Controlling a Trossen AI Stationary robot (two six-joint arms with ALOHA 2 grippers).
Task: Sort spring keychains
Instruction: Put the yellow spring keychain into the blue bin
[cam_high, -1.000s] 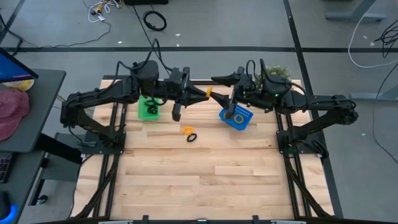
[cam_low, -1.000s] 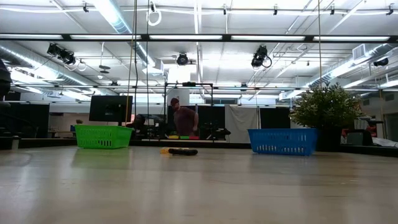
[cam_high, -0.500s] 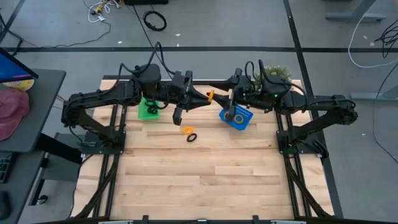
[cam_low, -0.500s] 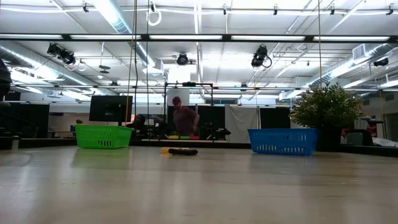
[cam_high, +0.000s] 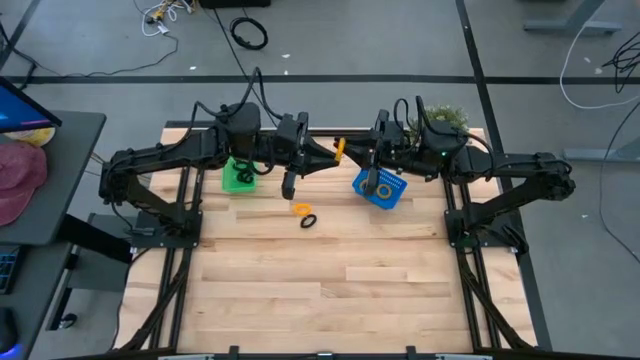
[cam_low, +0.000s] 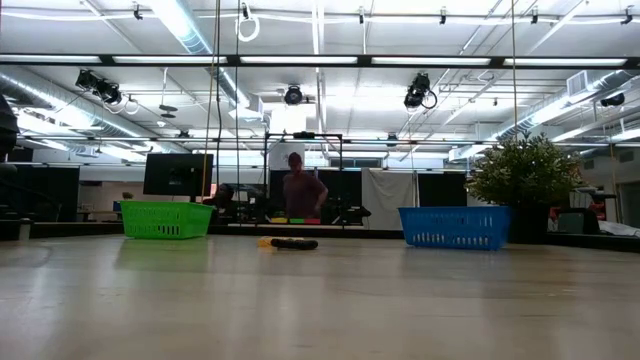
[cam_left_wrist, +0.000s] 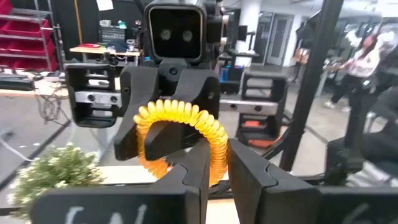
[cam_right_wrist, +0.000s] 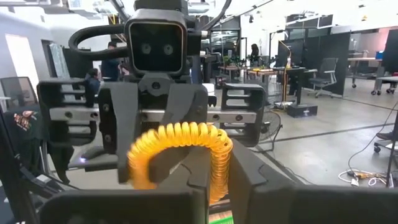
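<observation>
An orange spring keychain (cam_high: 339, 150) hangs high over the table's far middle, between my two grippers. My left gripper (cam_high: 328, 160) reaches it from the left and my right gripper (cam_high: 352, 152) from the right; both are shut on it. The same ring (cam_left_wrist: 180, 134) (cam_right_wrist: 180, 146) fills both wrist views. Another orange keychain (cam_high: 300, 209) and a black one (cam_high: 308, 220) lie flat on the wooden table, also seen in the low view as the orange keychain (cam_low: 265, 242) and the black keychain (cam_low: 296, 243). Neither gripper shows in the low view. My left gripper pinches one side of the orange ring's coil (cam_left_wrist: 219, 163) between its two fingers. The fingers come level from the table's left. The ring stands upright, clear of the table. My right gripper pinches the ring's coil (cam_right_wrist: 219, 167) between its two fingers, on the side opposite my left gripper. Its fingers come level from the table's right. The ring stays upright in mid-air between both grippers.
A green basket (cam_high: 238, 175) stands far left under my left arm and a blue basket (cam_high: 380, 188) far right under my right arm. A potted plant (cam_high: 445, 115) is at the far right corner. A person (cam_low: 300, 192) stands in the room beyond.
My right gripper has shut its wide-open fingers on the orange keychain that my left gripper holds up. My left gripper has stayed almost still with the ring. The keychains on the table have not moved.
</observation>
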